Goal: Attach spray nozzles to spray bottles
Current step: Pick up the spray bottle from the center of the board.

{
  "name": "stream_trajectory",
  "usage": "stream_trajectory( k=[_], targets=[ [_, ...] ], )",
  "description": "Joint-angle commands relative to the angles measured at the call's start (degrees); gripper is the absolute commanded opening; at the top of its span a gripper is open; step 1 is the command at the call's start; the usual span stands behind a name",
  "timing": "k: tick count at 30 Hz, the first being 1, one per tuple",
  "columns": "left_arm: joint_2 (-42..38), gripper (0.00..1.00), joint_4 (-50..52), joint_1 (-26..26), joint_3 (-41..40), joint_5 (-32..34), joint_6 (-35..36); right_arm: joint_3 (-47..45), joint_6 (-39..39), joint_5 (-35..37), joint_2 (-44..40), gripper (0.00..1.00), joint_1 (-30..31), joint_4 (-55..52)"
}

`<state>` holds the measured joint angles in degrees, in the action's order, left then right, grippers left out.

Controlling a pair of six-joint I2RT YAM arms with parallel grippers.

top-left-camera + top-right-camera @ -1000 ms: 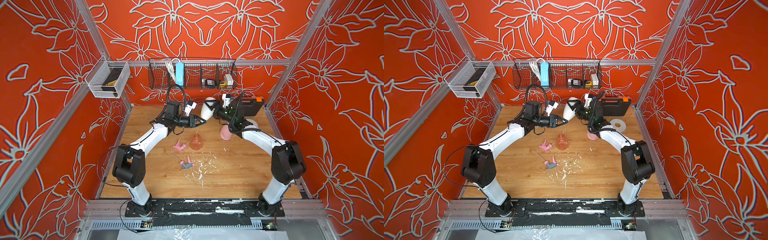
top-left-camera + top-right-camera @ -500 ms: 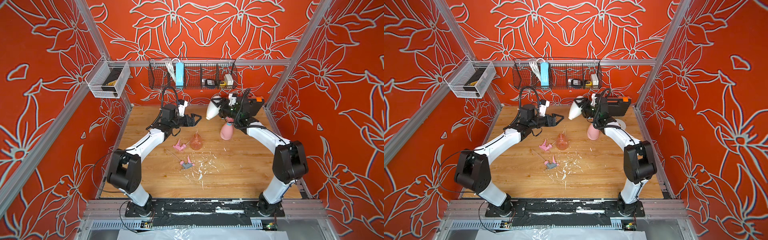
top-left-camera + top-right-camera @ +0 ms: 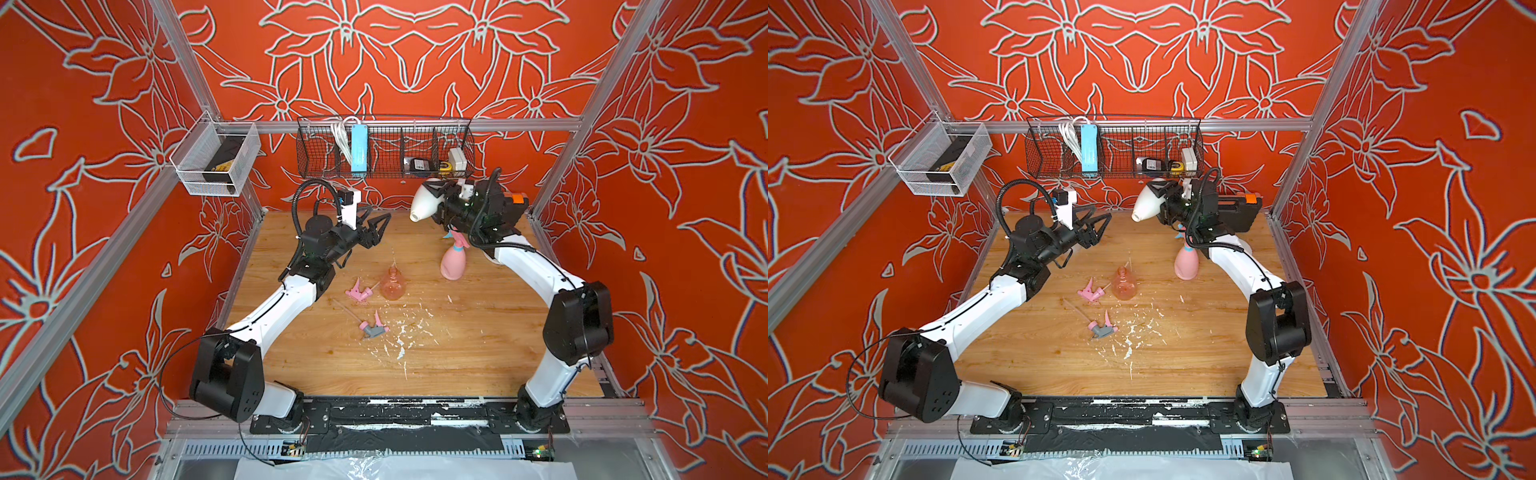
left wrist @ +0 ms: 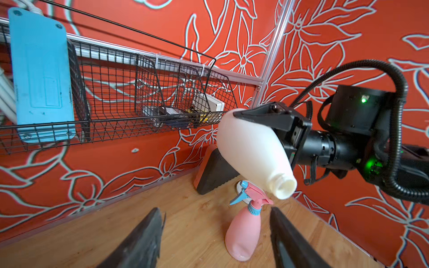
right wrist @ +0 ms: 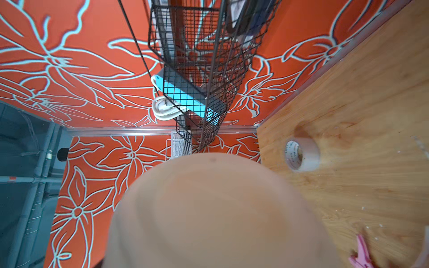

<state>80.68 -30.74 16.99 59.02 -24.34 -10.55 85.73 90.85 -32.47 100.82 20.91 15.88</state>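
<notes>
Two tools aloft at upper centre in both top views. Right tool (image 3: 438, 198) clamps the cream bottle (image 3: 420, 204) sideways; left tool (image 3: 380, 230) stands open, empty.

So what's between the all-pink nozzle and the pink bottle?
The orange bottle stands between the all-pink nozzle and the pink bottle, in both top views.

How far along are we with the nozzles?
Done: the pink bottle stands with the pink-and-blue nozzle on it. In hand: the right gripper holds the cream-white bottle in the air, neck bare; the left gripper is open and empty. To do: the all-pink nozzle and pink-and-grey nozzle lie loose near the uncapped orange bottle.
</notes>
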Motion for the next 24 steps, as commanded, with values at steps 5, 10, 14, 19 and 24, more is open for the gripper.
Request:
stream_trajectory(
  k=[5, 10, 14, 19, 24],
  targets=[
    [-4.7, 0.68, 2.9, 0.3, -2.2, -3.2, 3.6, -0.9, 8.9, 0.9, 1.6, 0.64, 3.2, -4.5],
    [-6.2, 0.59, 4.2, 0.6, -3.3, -8.4, 2.4, -3.5, 14.2, 4.3, 1.1, 0.63, 4.5, -7.2],
    [-4.6, 0.45, 7.3, 0.6, -1.3, -10.9, 1.6, -7.6, 21.6, 4.9, 1.7, 0.62, 4.5, -1.6],
    [-2.2, 0.34, 8.4, 0.7, 1.1, -11.4, -0.3, -7.9, 26.3, 3.1, 4.1, 0.62, 4.5, 2.4],
    [-5.2, 0.68, -4.5, 2.7, -6.6, -7.1, 4.8, -7.9, 31.7, 1.8, 7.1, 0.61, 4.5, 8.4]
  ],
)
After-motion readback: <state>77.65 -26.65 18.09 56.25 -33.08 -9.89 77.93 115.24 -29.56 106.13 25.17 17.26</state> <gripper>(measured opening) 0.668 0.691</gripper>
